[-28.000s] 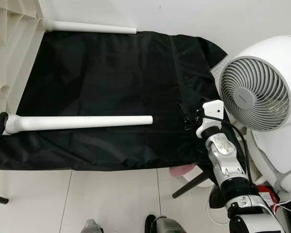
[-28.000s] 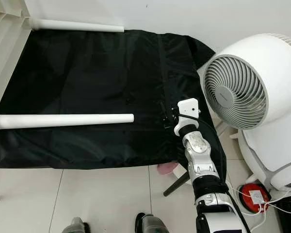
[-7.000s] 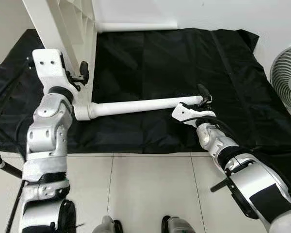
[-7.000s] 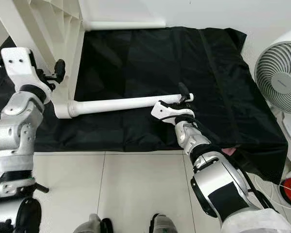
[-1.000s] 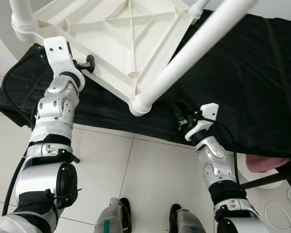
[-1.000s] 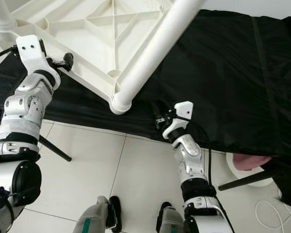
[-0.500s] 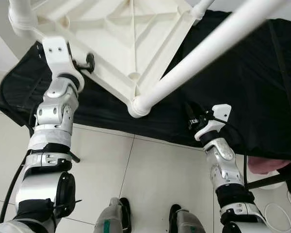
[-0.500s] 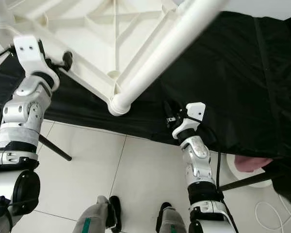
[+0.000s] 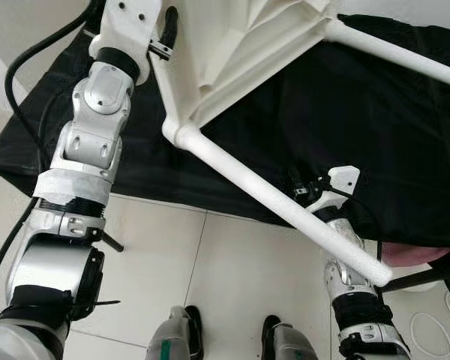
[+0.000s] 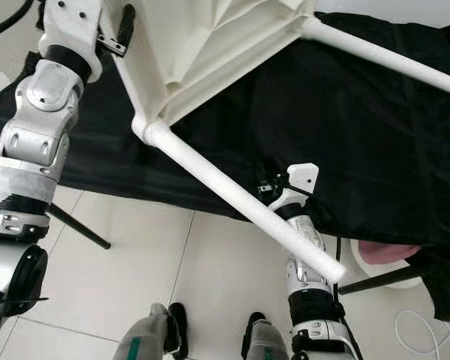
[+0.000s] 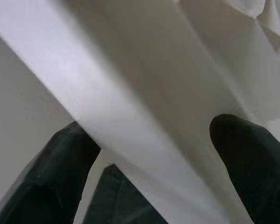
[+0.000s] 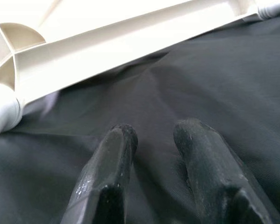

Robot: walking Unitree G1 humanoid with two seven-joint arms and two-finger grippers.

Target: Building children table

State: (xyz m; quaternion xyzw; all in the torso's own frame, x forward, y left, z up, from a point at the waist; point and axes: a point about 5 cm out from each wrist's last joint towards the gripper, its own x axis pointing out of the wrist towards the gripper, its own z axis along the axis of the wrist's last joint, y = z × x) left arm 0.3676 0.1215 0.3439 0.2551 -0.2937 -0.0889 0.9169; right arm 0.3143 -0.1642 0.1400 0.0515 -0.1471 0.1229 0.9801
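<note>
Left gripper (image 9: pixel 167 34) is pinching the edge of the white plastic table top (image 9: pixel 232 45), one black finger (image 11: pixel 60 177) on each side of the smooth flat rim, holding the top tilted up above the black cloth (image 9: pixel 405 142). The underside of the top is showing moulded ribs and a rounded corner socket. A long round white leg (image 9: pixel 277 199) is running from that socket down and toward the robot's right, passing over the right arm; a second white leg (image 9: pixel 405 56) is sticking out from the far corner, over the cloth.

Right gripper (image 12: pixel 154 135) is hovering just above the cloth with its two glossy black fingers slightly spread and nothing between them, the ribbed table frame showing beyond them.

The cloth is matte, wrinkled fabric spread over a table above pale glossy floor tiles (image 9: pixel 232 277). A pink object (image 9: pixel 409 253) is peeking out under the cloth's edge on the right.
</note>
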